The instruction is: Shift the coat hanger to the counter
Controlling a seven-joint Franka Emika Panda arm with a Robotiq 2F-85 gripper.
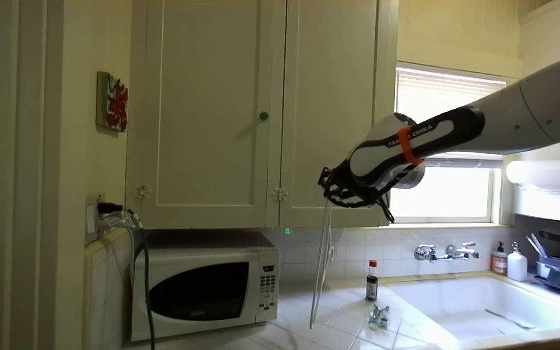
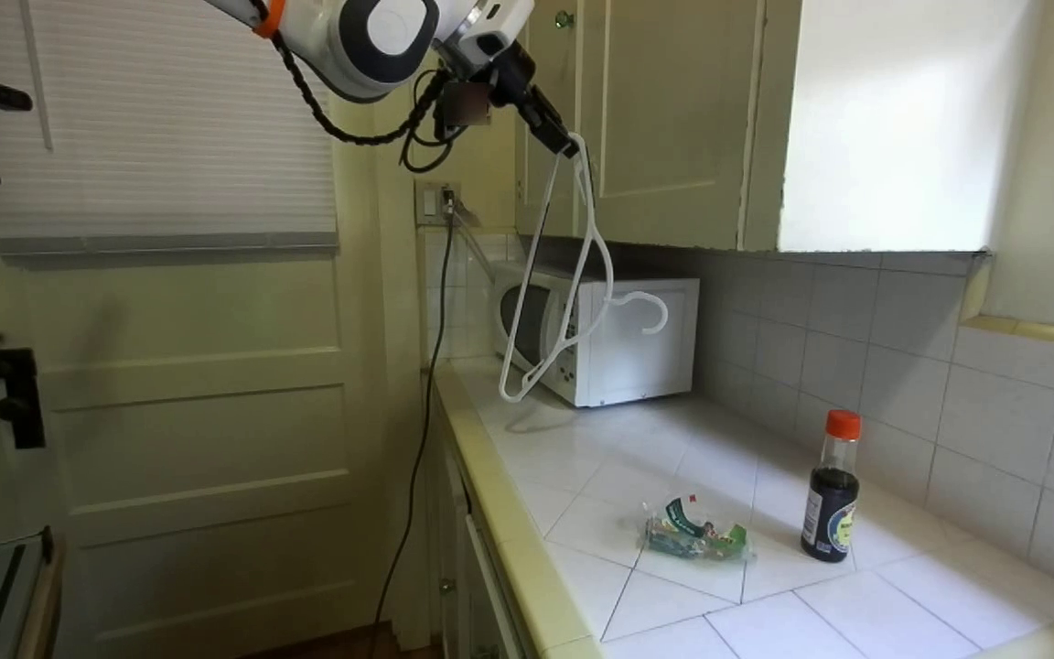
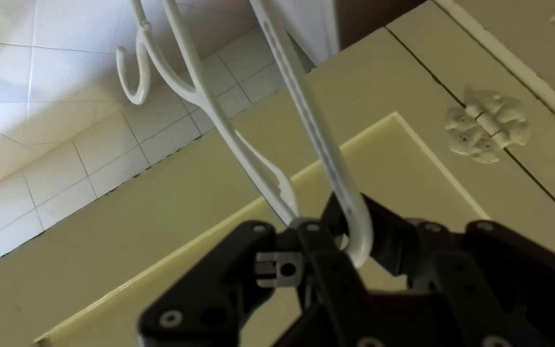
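The coat hanger [image 2: 608, 275] is thin and white. My gripper [image 2: 568, 146] is shut on one rounded end corner of it, and the hanger dangles steeply below the fingers with its hook out to one side. It also shows edge-on in an exterior view [image 1: 321, 265]. In the wrist view the hanger bar [image 3: 309, 115] runs up from between the black fingertips [image 3: 350, 226]; part of the held corner is hidden by a finger. The counter [image 2: 573, 467] is pale tile with a cream edge. The hanger's low end appears to hang above it, near the microwave.
A white microwave [image 1: 260, 287] stands on the counter. A red-capped dark bottle [image 2: 831, 508] and a crumpled plastic packet [image 2: 696, 535] also stand there. Cupboards [image 1: 212, 121] are close behind the gripper. A white sink [image 1: 430, 301] lies beyond the bottle. A dark cord [image 2: 417, 430] hangs by the counter's end.
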